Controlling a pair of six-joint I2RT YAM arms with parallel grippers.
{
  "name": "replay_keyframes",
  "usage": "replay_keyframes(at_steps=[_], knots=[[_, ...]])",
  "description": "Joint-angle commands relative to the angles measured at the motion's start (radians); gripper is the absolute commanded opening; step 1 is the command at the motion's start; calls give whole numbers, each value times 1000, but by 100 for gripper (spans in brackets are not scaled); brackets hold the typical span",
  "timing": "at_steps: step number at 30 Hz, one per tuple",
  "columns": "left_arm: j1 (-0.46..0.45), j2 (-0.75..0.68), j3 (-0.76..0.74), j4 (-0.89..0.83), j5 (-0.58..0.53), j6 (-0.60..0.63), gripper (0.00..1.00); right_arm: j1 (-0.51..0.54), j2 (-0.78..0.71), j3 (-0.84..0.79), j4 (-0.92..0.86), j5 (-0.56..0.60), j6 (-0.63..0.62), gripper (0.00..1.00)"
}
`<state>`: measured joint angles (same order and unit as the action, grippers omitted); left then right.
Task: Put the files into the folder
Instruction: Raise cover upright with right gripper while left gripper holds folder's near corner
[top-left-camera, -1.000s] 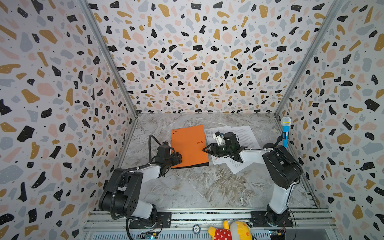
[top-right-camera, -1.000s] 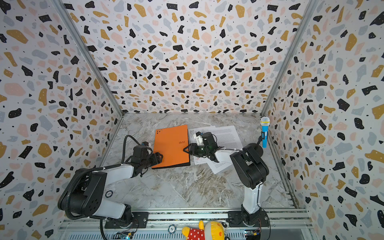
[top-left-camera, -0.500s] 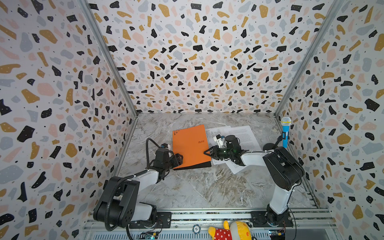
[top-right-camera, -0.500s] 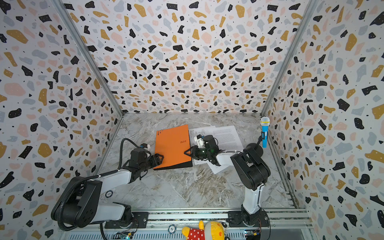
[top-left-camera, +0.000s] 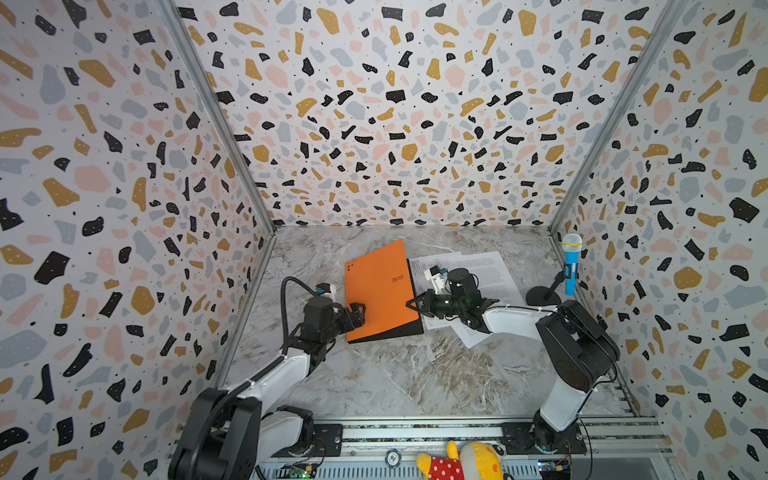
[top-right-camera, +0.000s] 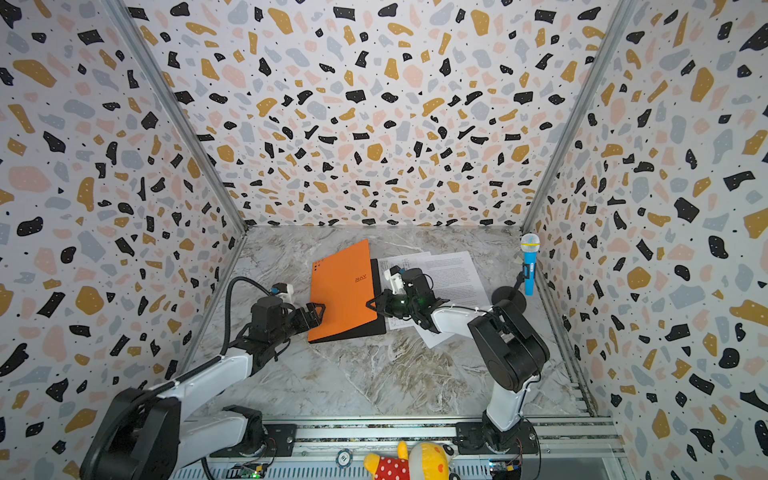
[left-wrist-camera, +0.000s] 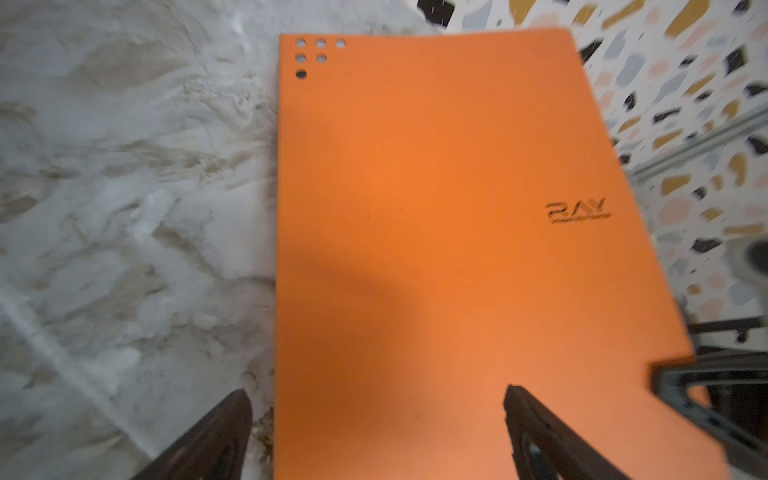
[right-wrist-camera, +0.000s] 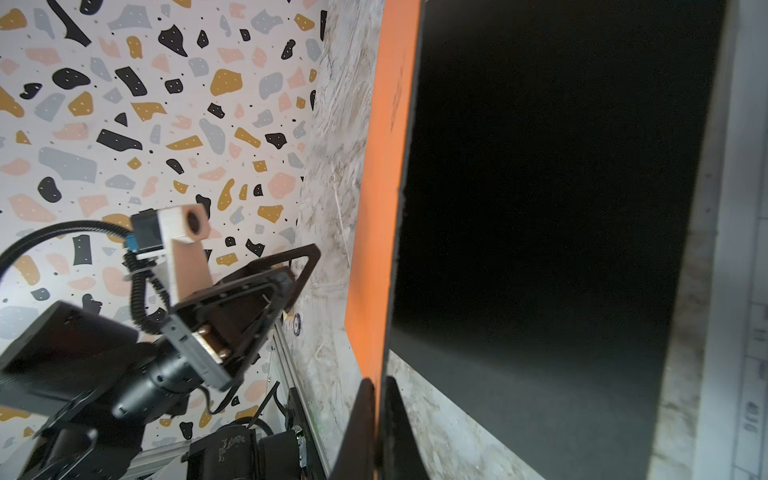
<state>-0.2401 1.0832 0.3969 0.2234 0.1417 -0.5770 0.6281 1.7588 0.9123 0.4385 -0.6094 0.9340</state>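
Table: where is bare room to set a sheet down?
Free: the table between folder and front rail; also the far-left corner behind the folder. Crowded: right of it, with papers, right gripper and microphone.

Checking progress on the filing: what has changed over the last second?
The right tool closed on the folder at its cover's right edge and tilted that up, baring the black inside. The left tool opened wider at the left edge. Papers and microphone stayed put.
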Motion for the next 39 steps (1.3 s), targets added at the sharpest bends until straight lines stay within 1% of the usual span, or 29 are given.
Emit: replay_keyframes(at_steps=[1,3,6,9,12,16,22,24,27,31,39], knots=[[-43,-161,-27,-62,-66,49,100,16,-43,43,-45,46,-9,0],[-98,-270,-50,-106,-120,66,100,22,-44,48,-43,48,5,0],[-166,-385,-98,-144,-181,70,100,29,-54,52,-40,54,12,0],[-239,-428,-133,-164,-241,78,100,30,-65,49,-42,62,22,0],[-344,-412,-135,-169,-330,93,100,29,-67,53,-41,57,31,0],[-490,-340,-109,-142,-479,123,100,29,-66,65,-44,49,43,0],[-664,-237,-78,-102,-615,172,100,29,-75,71,-45,48,58,0],[-703,-204,-69,-102,-641,186,100,28,-81,70,-40,50,66,0],[-738,-160,-60,-100,-658,193,97,28,-84,67,-29,43,82,0],[-755,-116,-52,-93,-673,202,93,29,-88,61,-19,31,96,0],[-763,-22,17,-134,-801,234,90,29,-114,42,-2,29,129,1]])
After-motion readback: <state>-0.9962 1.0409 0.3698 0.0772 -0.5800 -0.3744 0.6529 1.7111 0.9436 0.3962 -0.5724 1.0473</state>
